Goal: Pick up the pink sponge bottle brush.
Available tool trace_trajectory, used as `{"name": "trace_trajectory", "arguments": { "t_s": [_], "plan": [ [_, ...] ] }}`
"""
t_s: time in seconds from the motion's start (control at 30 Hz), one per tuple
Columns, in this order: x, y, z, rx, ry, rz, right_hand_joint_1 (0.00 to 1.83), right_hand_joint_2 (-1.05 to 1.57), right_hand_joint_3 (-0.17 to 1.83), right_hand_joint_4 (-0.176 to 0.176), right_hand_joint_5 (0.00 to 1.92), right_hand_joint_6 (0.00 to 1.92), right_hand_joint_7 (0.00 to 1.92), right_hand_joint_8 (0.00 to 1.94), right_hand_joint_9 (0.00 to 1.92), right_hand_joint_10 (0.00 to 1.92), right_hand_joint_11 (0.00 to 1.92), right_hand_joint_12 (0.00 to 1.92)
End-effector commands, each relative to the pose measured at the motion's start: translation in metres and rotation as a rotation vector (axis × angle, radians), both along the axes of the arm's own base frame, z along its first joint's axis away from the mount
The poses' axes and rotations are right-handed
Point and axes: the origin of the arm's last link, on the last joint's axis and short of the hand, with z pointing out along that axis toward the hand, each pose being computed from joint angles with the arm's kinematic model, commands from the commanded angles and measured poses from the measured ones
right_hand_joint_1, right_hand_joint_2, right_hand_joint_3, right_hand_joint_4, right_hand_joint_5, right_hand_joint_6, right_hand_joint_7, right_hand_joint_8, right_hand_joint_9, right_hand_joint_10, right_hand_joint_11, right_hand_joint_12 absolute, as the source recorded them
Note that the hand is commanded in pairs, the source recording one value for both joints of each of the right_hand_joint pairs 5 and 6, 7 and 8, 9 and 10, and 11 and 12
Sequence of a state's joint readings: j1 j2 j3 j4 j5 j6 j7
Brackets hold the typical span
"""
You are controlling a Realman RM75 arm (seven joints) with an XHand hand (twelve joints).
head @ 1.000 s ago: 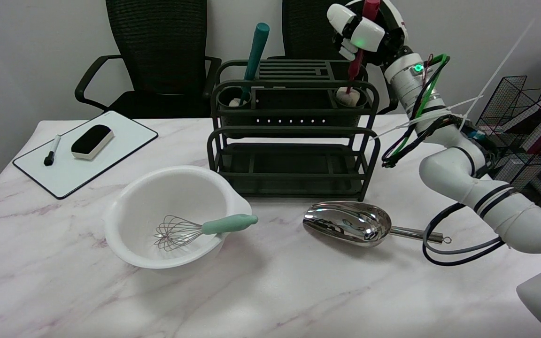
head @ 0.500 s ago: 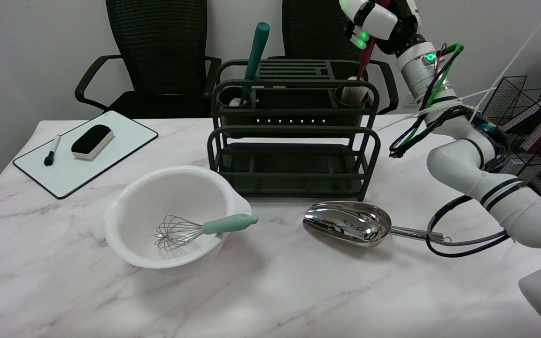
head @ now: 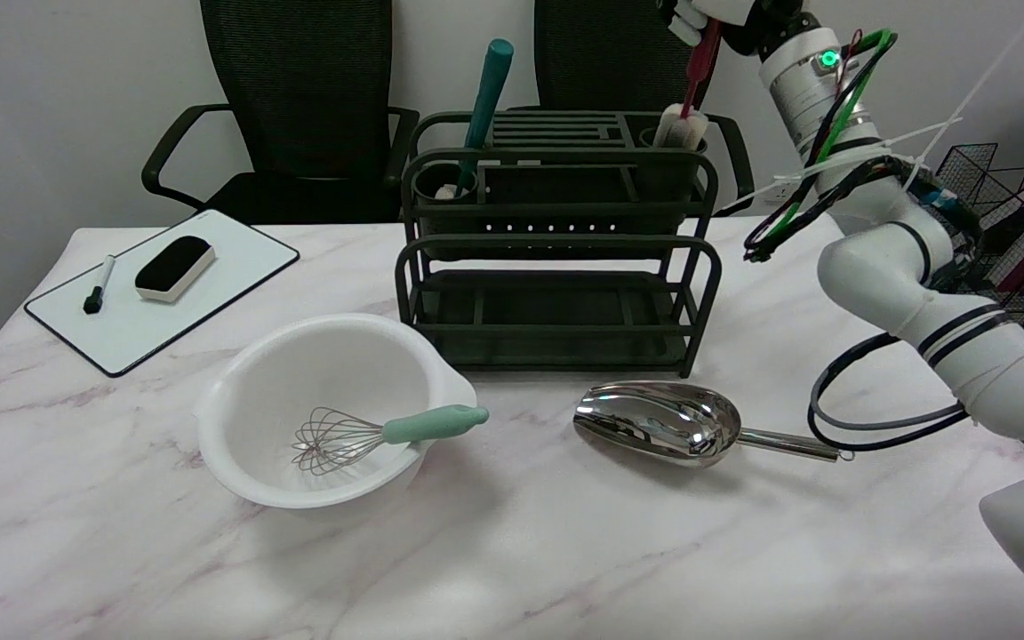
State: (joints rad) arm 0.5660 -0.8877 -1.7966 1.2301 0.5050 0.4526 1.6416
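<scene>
Right hand [head: 715, 16], top edge of frame right of centre, partly cut off: fingers clasped around the dark red handle of the pink sponge bottle brush [head: 688, 114]. Brush: hangs nearly upright, pale sponge head level with the rim of the right-hand cup of the dark green rack [head: 556, 258], upper centre. Teal-handled brush [head: 485, 98]: stands in the rack's left cup.
</scene>
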Motion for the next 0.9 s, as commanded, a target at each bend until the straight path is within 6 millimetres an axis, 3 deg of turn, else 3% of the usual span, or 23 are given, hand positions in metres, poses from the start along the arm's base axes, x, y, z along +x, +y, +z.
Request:
{"name": "trace_trajectory", "arguments": {
  "t_s": [0.03, 0.3, 0.53, 0.77, 0.9],
  "plan": [
    [0.02, 0.004, -0.009, 0.035, 0.001, 0.015, 1.03, 0.84, 0.82, 0.0, 1.92, 1.92, 1.92, 1.92, 1.92, 1.92, 1.87, 1.87],
    [0.021, 0.007, -0.009, 0.037, -0.002, 0.019, 1.03, 0.84, 0.82, 0.0, 1.92, 1.92, 1.92, 1.92, 1.92, 1.92, 1.87, 1.87],
    [0.036, 0.015, -0.002, 0.024, -0.003, 0.059, 1.03, 0.85, 0.82, 0.0, 1.92, 1.92, 1.92, 1.92, 1.92, 1.92, 1.87, 1.87],
    [0.054, 0.036, 0.006, 0.006, 0.01, 0.082, 1.02, 0.86, 0.81, 0.0, 1.92, 1.92, 1.92, 1.92, 1.92, 1.92, 1.87, 1.87],
    [0.054, 0.048, 0.011, -0.008, 0.015, 0.069, 1.02, 0.87, 0.81, 0.0, 1.92, 1.92, 1.92, 1.92, 1.92, 1.92, 1.87, 1.87]
  ]
}}
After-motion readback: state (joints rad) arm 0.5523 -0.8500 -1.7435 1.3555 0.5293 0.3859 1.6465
